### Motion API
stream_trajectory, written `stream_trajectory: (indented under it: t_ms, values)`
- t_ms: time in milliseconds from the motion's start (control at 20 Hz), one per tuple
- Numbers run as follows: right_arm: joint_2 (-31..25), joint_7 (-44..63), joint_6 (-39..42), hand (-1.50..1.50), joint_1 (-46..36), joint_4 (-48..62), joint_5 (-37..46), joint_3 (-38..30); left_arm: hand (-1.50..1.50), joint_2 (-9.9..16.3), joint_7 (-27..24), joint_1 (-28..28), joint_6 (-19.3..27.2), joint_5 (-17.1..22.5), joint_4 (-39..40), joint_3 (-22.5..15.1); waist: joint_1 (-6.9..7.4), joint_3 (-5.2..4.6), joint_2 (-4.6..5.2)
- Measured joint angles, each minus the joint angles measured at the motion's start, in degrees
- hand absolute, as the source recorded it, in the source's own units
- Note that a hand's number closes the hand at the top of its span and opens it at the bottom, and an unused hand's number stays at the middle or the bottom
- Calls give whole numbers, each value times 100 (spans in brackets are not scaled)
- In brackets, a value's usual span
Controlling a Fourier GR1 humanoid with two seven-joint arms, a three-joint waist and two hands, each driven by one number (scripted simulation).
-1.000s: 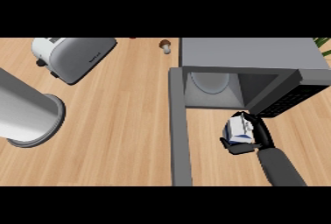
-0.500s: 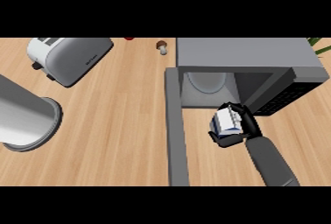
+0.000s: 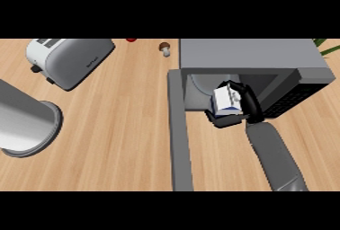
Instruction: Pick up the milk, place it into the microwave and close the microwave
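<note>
A white and blue milk carton (image 3: 224, 99) is held in my right hand (image 3: 244, 104), whose black fingers curl round it. Hand and carton hang at the mouth of the grey microwave (image 3: 252, 56), just in front of its open cavity. The microwave's door (image 3: 180, 134) stands swung open, running toward the view's lower edge at the left of my right forearm. A pale grey cylinder with a round base shows large at the left edge; the left hand is out of view.
A silver toaster (image 3: 69, 60) sits at the back left. A small mushroom (image 3: 164, 48) and a red item (image 3: 131, 40) lie at the back edge. Green leaves (image 3: 327, 43) show at the top right. Bare wooden counter (image 3: 119, 134) lies between the door and the pale grey cylinder.
My right hand has carried the milk carton up and to the left, from the counter in front of the microwave to its open mouth. The view has shifted slightly.
</note>
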Motion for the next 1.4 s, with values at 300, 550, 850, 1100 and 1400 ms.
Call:
stream_trajectory:
  t_ms: [300, 550, 850, 1100, 1400]
  values:
    - [-106, 799, 97, 150, -774, 294, 61, -28, -150, 14, 254, -295, 5, 64, 114, 177, 71, 8, 40]
    - [-218, 843, -344, 150, -1419, 1168, 210, -209, -150, 62, 344, -596, -66, -7, 339, 244, 161, 26, 90]
    - [-364, 965, -1151, 150, -1995, 2063, 393, -436, -150, 171, 508, -1002, -25, -52, 554, 254, 297, 32, 158]
    - [-503, 1212, -1811, -150, -2331, 2491, 307, -772, -150, 263, 608, -1199, -34, -31, 631, 258, 436, 32, 230]
    - [-625, 1184, -2448, -150, -2536, 2853, 347, -930, -150, 378, 651, -1564, 15, -168, 830, 280, 579, 33, 329]
